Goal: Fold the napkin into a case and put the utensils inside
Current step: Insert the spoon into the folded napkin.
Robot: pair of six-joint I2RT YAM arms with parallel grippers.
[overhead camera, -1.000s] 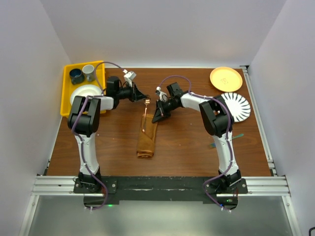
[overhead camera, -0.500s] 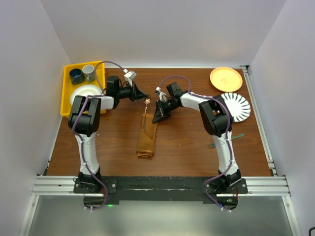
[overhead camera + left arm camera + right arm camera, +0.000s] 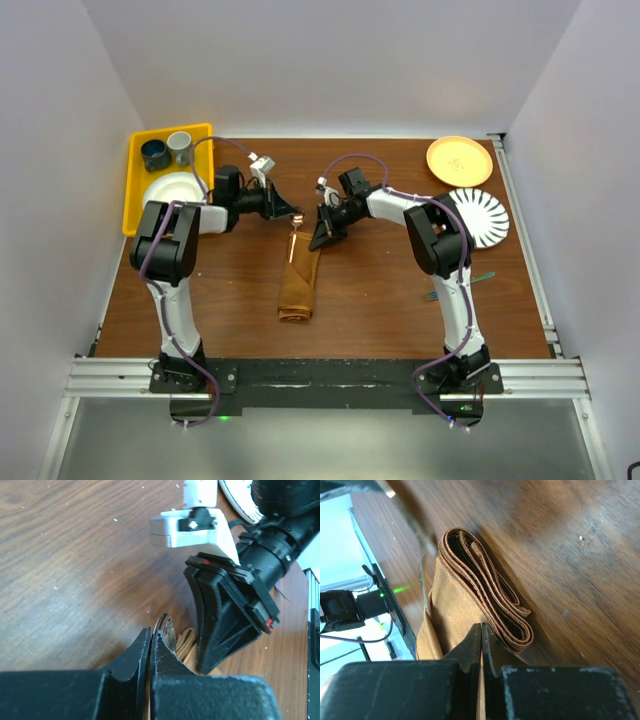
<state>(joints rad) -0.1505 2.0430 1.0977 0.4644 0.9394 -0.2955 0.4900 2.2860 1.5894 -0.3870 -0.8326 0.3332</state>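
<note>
A robotics lab test cell: plain white walls box in a wooden table, with a left arm and right arm bolted to an aluminium rail along the bottom. Tableware props sit in a yellow bin at upper left.

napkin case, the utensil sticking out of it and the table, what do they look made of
The case: woven cloth, matte rust-brown; stitched hems show along its stacked folds.
The utensil: probably metal, polished; its tip mirrors the surroundings.
The table: wood or wood-look laminate, faint sheen; brown grain streaks, but which one cannot be told.
</note>
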